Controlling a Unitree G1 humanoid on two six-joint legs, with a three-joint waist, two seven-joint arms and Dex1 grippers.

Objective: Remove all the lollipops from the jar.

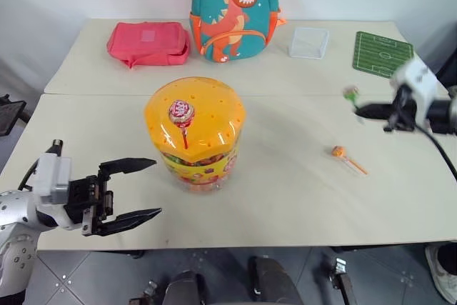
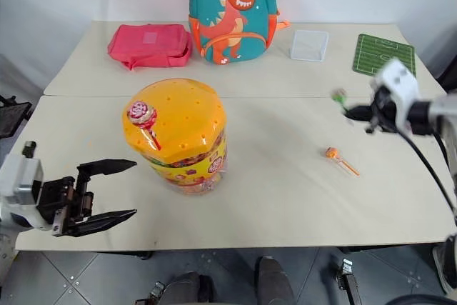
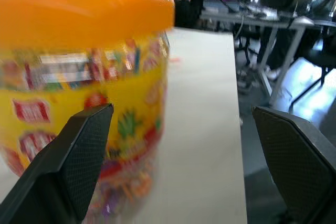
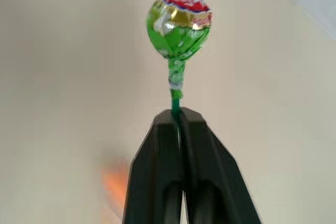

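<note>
The jar (image 1: 195, 132) stands near the table's front, a clear tub with an orange holed lid and a yellow label. A pink-red lollipop (image 1: 181, 114) sticks upright out of the lid. An orange lollipop (image 1: 339, 153) lies on the table to the right. My right gripper (image 1: 359, 111) is over the table's right side, shut on the stick of a green lollipop (image 4: 179, 24), which stands past its fingertips (image 4: 178, 121). My left gripper (image 1: 151, 188) hangs open at the table's front left, its fingers pointing toward the jar (image 3: 79, 98) and apart from it.
At the back of the table are a pink pouch (image 1: 148, 42), a teal dinosaur backpack (image 1: 234, 8), a clear square lid (image 1: 309, 42) and a green pitch-patterned board (image 1: 383, 53). A seam (image 1: 93, 94) joins two tabletops. The front edge lies just this side of my left gripper.
</note>
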